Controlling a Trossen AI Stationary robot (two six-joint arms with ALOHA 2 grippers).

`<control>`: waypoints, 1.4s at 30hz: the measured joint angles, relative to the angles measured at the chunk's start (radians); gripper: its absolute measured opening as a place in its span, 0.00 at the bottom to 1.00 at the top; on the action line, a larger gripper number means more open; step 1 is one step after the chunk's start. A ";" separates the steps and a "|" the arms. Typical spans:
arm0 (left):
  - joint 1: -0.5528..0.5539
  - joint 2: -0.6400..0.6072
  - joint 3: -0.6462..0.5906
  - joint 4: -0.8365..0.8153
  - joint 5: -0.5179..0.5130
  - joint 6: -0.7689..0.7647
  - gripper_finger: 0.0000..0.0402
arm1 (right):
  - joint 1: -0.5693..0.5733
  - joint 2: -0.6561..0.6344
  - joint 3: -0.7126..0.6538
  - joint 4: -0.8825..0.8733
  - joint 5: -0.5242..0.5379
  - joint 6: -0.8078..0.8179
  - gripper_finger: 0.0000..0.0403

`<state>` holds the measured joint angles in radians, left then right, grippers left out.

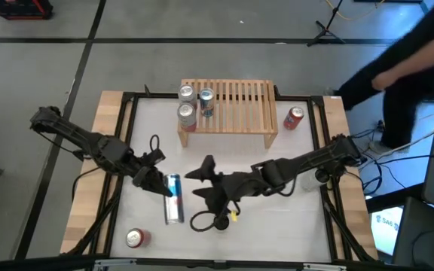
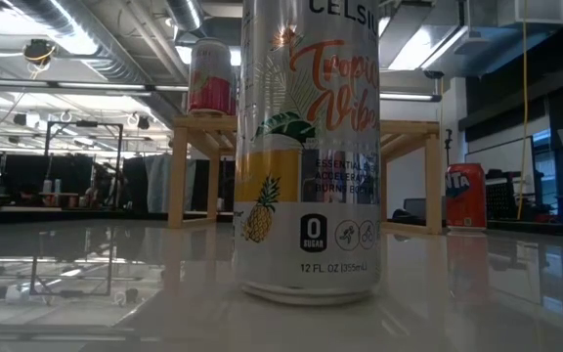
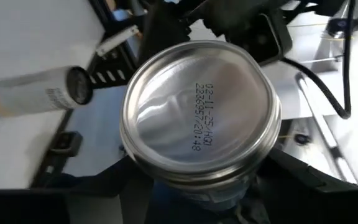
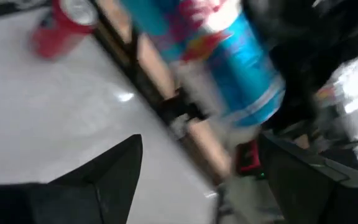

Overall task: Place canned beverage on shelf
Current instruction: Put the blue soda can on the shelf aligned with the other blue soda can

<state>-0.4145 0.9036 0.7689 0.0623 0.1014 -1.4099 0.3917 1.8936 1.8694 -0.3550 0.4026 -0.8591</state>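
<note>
High view: in front of the shelf [image 1: 227, 105], our left gripper [image 1: 159, 183] clamps the rigid, slick blue can [image 1: 173, 197] near one end; right gripper [image 1: 209, 184] gapes empty.

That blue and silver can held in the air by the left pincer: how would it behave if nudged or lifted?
The blue can is held in the air above the smooth white table, so a sideways nudge would probably not roll it. Its glossy metal wall looks slippery. The left pincer seems closed on one end; lifted that way, it may tilt.

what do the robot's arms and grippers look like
Both arms, left arm and right arm, are dark, slim and jointed, each trailing a black cable. The left gripper and right gripper each end in two flat, black, wedge-shaped fingers.
</note>
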 joint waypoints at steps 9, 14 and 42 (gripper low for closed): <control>0.001 0.026 0.000 0.012 0.017 -0.081 0.57 | 0.001 0.022 0.000 0.141 -0.082 -0.170 0.76; 0.002 0.026 0.000 0.050 0.016 -0.081 0.57 | 0.001 0.031 0.000 0.136 -0.106 -0.171 0.76; 0.074 0.077 0.000 0.083 0.121 -0.159 0.57 | 0.015 0.116 -0.001 0.356 -0.217 -0.421 0.52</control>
<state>-0.3401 0.9810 0.7689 0.1453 0.2220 -1.5685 0.4065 2.0099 1.8687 0.0013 0.1859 -1.2804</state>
